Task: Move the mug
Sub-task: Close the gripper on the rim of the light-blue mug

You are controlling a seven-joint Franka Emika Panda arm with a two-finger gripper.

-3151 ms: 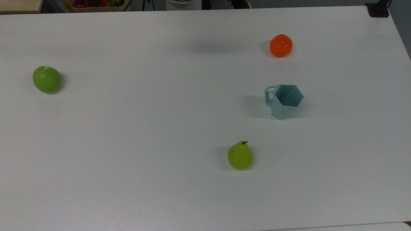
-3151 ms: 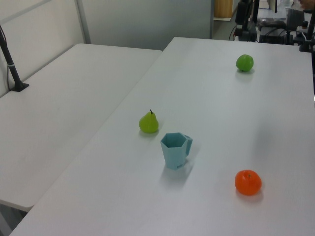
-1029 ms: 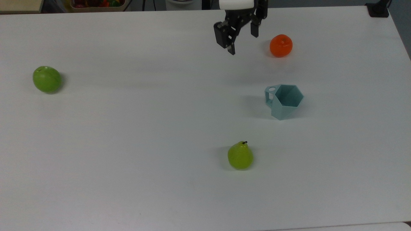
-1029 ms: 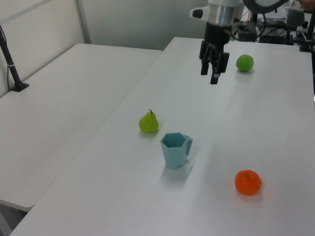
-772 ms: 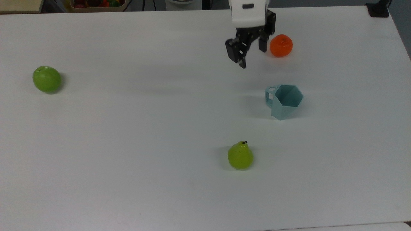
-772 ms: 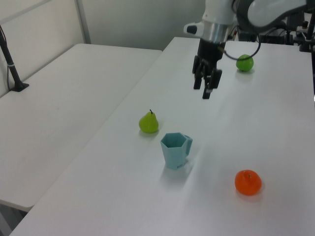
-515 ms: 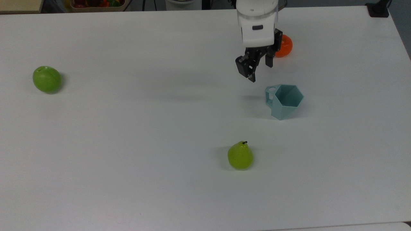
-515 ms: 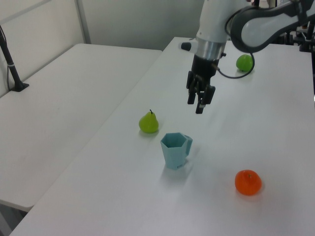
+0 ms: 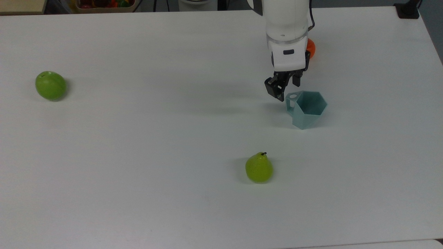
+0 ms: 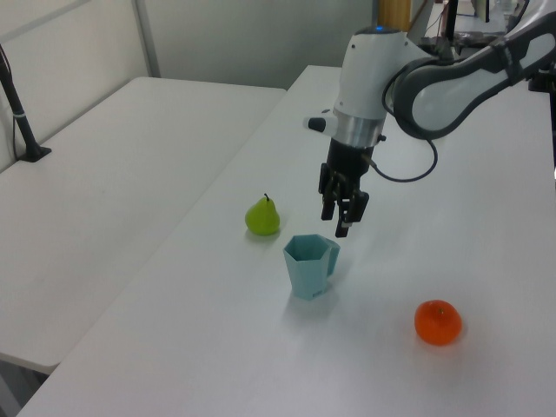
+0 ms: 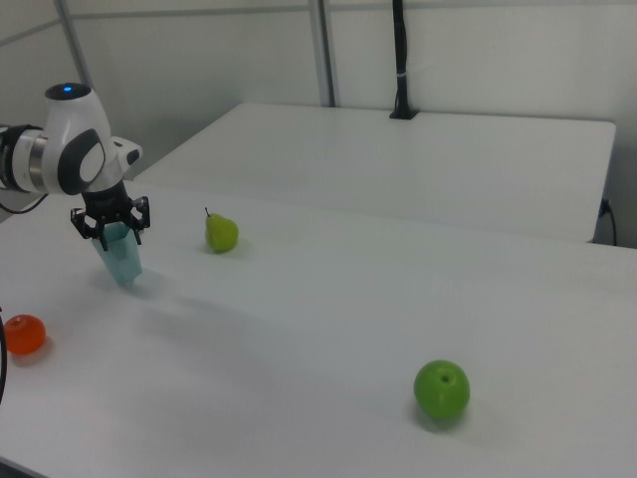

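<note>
Green apple [image 9: 50, 85] lies at the far left of the white bench [image 9: 138, 138] in the top view, well apart from everything else. Moving right in the top view, a yellow-green pear [image 9: 259, 168] stands upright nearer the lower edge, its dark stem up. Right of it and farther up, the gripper [image 9: 286, 90] points downward from the white arm [image 9: 286, 31], its two black fingers spread apart with nothing between them; it sits just beside the handle side of the mug [image 9: 307, 109], at about rim level in the left view, without clear contact. The mug is a pale blue-teal faceted one, standing upright on the bench with its hexagonal mouth open upward and its small handle with the round hole turned toward the top view's upper left. An orange [image 9: 310, 47] sits beyond the mug, partly covered by the arm in the top view.
</note>
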